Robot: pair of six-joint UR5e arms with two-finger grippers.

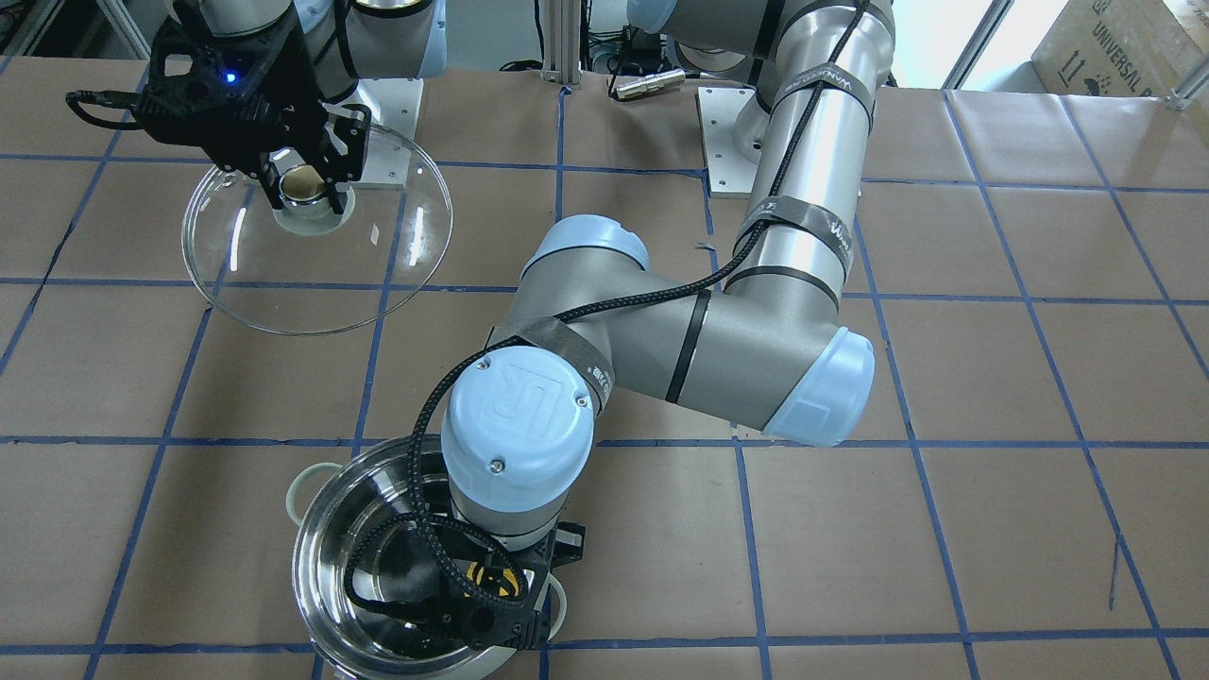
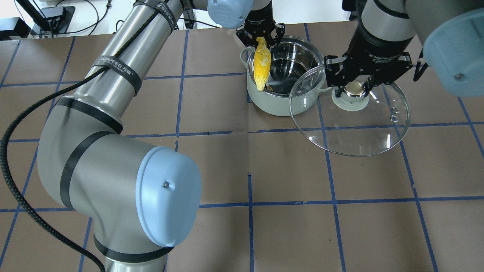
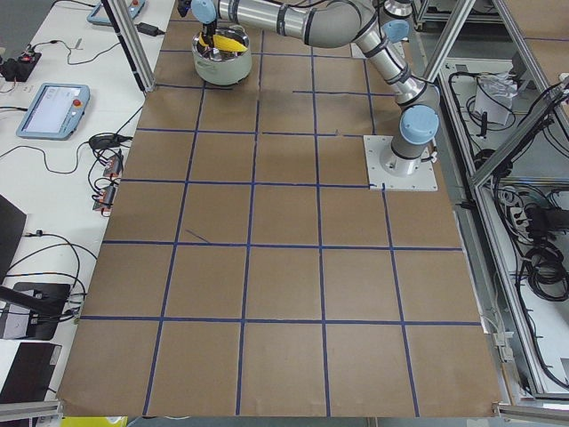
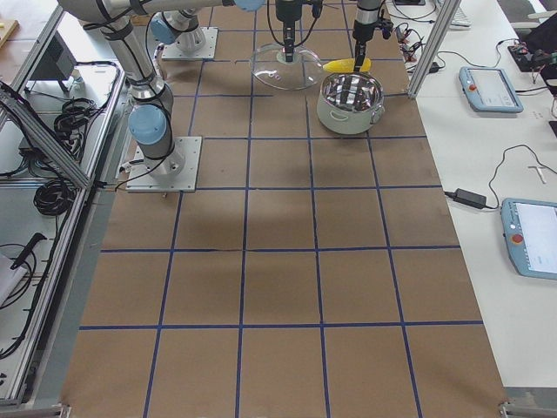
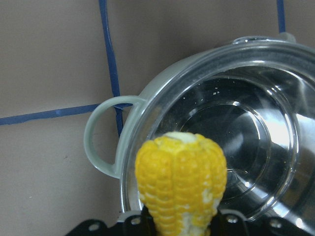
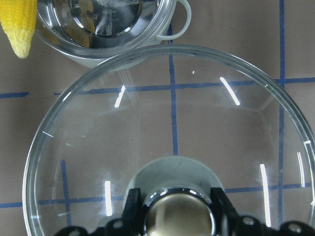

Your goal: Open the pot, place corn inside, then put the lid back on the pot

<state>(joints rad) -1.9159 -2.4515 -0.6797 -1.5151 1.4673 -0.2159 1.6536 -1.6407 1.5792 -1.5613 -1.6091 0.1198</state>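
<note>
The steel pot stands open at the table's far side, its mirror-like inside empty. My left gripper is shut on the thick end of the yellow corn, which hangs point-down over the pot's left rim. The left wrist view shows the corn above the pot's rim, next to a side handle. My right gripper is shut on the gold knob of the glass lid. It holds the lid in the air to the right of the pot, overlapping the pot's edge in the overhead view.
The left arm's elbow fills the near left of the overhead view. A small metal cylinder lies by the robot's base plates. Blue tape lines grid the brown table. Tablets and cables lie on the side bench beyond the table's edge.
</note>
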